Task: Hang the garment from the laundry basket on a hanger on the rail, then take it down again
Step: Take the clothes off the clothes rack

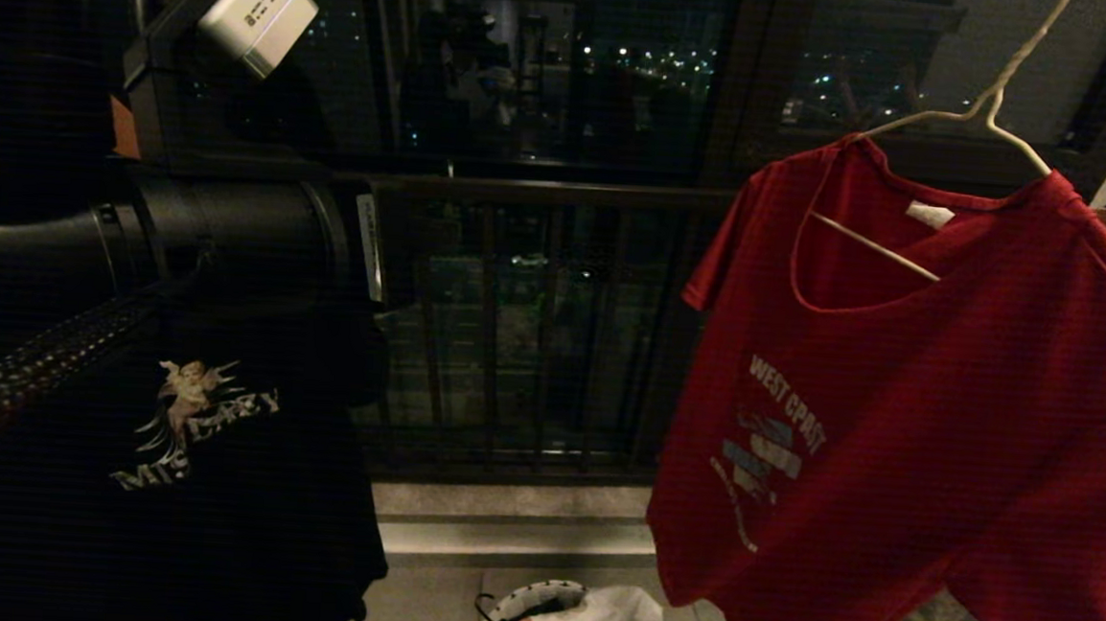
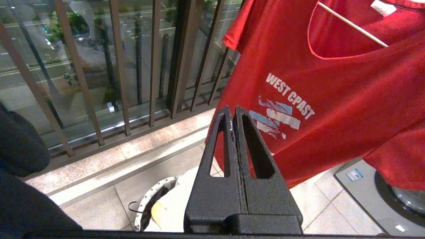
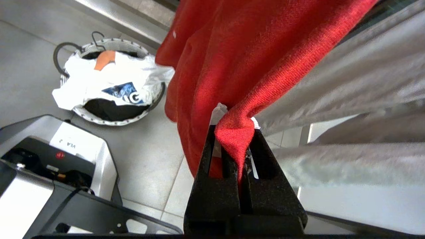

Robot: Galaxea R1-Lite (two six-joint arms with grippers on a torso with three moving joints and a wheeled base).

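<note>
So the red T-shirt (image 1: 932,391) is sitting on the white wire hanger (image 1: 993,107), filling the right half of the head view, with the hanger's neck running up toward 1 o'clock and out of frame. I can't see the rail itself from here. The shirt hangs tilted, the shoulder line sloping down toward 3 o'clock and the body falling to 6.

The right claw (image 3: 240,149) is the one that matters. Its fingers are pinched together on a bunched fold of the red fabric, and the cloth rises from the tips toward 12 o'clock in its wrist view. There's a bit of white poking out at the pinch; can't tell if it's the hanger or a label. So the shirt is already in that claw's grip, and my guess is any take-down move depends on pulling along the fabric's drape without dragging the hanger sideways.

The left claw (image 2: 234,122) is closed on nothing, hanging in front of the shirt with the chest print just off its tips around 3 o'clock, not touching. Right arm's clearly the closer one.

Down on the floor at 6 o'clock in the head view is the laundry basket (image 3: 99,121), holding a white T-shirt (image 3: 99,86) draped over the rim with something dark underneath. A black T-shirt (image 1: 199,442) hangs at 8 o'clock.
</note>
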